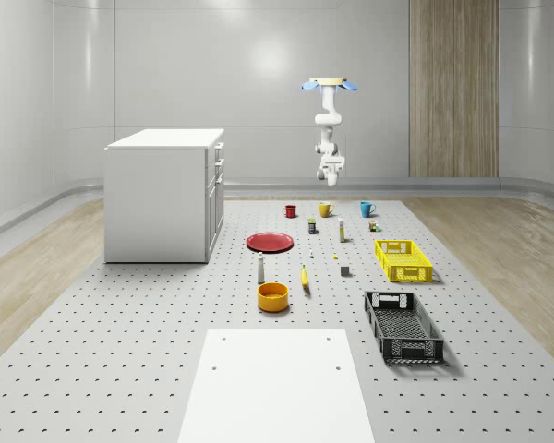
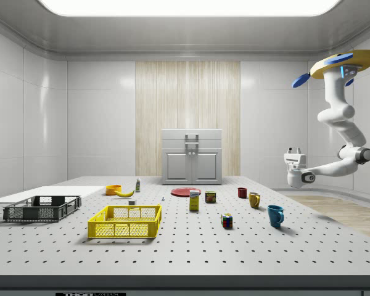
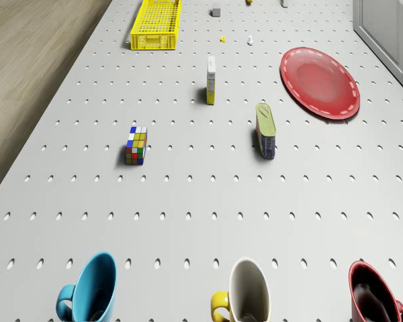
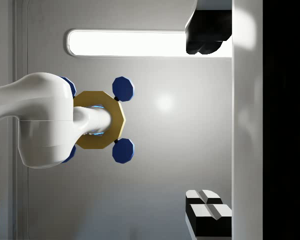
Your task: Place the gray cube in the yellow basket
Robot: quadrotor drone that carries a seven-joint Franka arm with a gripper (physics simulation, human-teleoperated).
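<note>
The yellow basket point(image 1: 403, 259) stands on the worktop point(image 1: 148, 351) toward the whole-scene view's right, its long side running near to far; nothing shows inside it. The black crate point(image 1: 403, 326) nearer the camera looks bare inside as well. The orange bowl point(image 1: 272, 296) sits toward the near middle, and its inside cannot be made out.

The gray cube point(image 1: 345, 271) rests flat on the worktop just left of the basket, apart from it, between the basket and the banana point(image 1: 305, 277). It is too small to tell which way its faces turn, and a cube has no long side.

The drone point(image 1: 330, 85) hovers high over the far edge of the worktop, above the row of cups. The side view shows the arm bent down and forward, with the hand point(image 2: 294, 150) pointing upward, well above the blue cup point(image 2: 275, 215). The wrist view looks up at the drone's underside, and there the fingers point(image 4: 208, 212) stand wide apart with nothing between them.

The drone view gives the puzzle cube point(image 3: 136, 145), a tin point(image 3: 266, 130), a small box point(image 3: 211, 80) and the red plate point(image 3: 319, 82), with the yellow cup point(image 3: 244, 295) and red cup point(image 3: 375, 296) close below.
</note>
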